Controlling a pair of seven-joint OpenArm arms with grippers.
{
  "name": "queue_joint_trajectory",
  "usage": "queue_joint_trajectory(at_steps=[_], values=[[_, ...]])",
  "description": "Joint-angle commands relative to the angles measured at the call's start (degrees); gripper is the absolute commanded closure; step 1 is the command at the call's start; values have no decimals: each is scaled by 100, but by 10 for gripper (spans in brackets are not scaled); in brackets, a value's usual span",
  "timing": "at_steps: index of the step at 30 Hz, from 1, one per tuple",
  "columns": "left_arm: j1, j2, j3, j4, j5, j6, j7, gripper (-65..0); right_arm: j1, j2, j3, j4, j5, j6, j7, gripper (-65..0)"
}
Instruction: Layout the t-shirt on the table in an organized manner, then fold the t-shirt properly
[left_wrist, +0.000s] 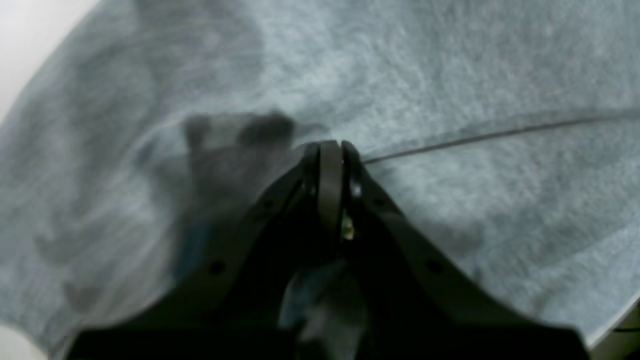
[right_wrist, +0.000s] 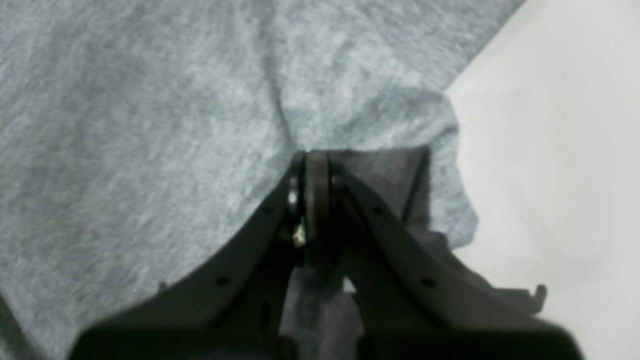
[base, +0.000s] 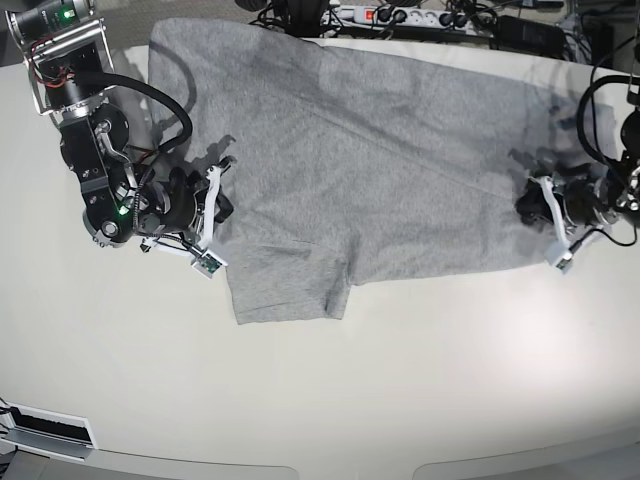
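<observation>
both jaws clenched on cloth: left gripper pinches one short end of the t-shirt, right gripper the opposite end. shirt lies spread on the counter, long axis running between them.

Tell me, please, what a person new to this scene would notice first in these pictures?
First, the grey t-shirt, spread plain side up across the far half of the white table, one sleeve pointing toward the near edge. Next, the two black arms at its opposite ends: the right end effector and the left end effector are each shut on the cloth's edge.
</observation>
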Motion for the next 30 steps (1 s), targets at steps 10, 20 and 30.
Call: queue_joint_trajectory(at_steps=[10,20,30], values=[[-103,426,52,-184,356,-11,-341,0,92,42,26,66,66,2,90,0],[-483,509,52,-306,1257,1213,-984,0,111,46,26,66,-793,-656,586,0],[-1917,595,50,-304,977,1305,-544,0,955,72,37,74,-1381,-2061,221,0]])
